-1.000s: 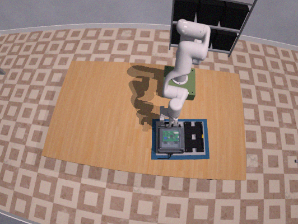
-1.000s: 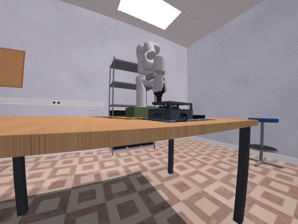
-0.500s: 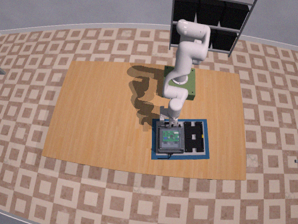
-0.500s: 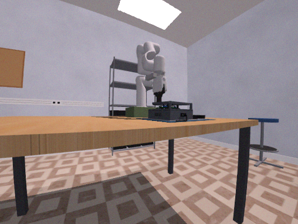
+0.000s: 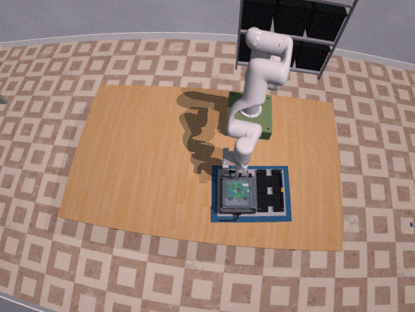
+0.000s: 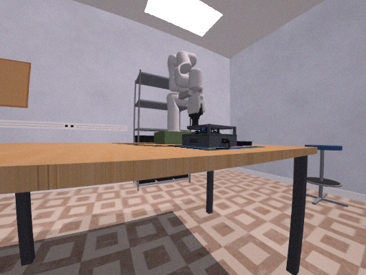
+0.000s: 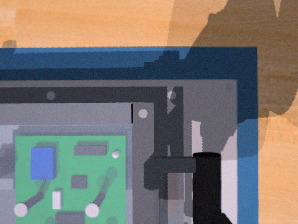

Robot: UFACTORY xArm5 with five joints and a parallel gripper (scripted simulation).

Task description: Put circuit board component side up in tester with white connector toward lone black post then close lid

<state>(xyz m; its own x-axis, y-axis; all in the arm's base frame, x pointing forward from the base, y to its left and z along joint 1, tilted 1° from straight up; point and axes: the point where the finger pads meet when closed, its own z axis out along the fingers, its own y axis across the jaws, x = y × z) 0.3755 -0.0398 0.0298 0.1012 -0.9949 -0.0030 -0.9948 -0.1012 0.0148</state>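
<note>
The green circuit board (image 5: 238, 189) (image 7: 70, 169) is seated flat, components up, in the grey tester (image 5: 237, 210) (image 6: 206, 141) (image 7: 143, 150); the lid (image 6: 217, 126) is lowered level above.

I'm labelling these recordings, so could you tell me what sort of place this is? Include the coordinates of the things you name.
Probably a robotics lab or test workroom: a white robot arm (image 5: 255, 83) (image 6: 195, 79) on a wooden table (image 5: 136, 156) (image 6: 86, 155), an electronics tester (image 5: 254, 195) (image 6: 210, 141), and metal shelving (image 5: 239, 43) (image 6: 140, 103) behind.

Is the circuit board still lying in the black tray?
No, the green circuit board lies in the grey tester, beside the black tray.
</note>
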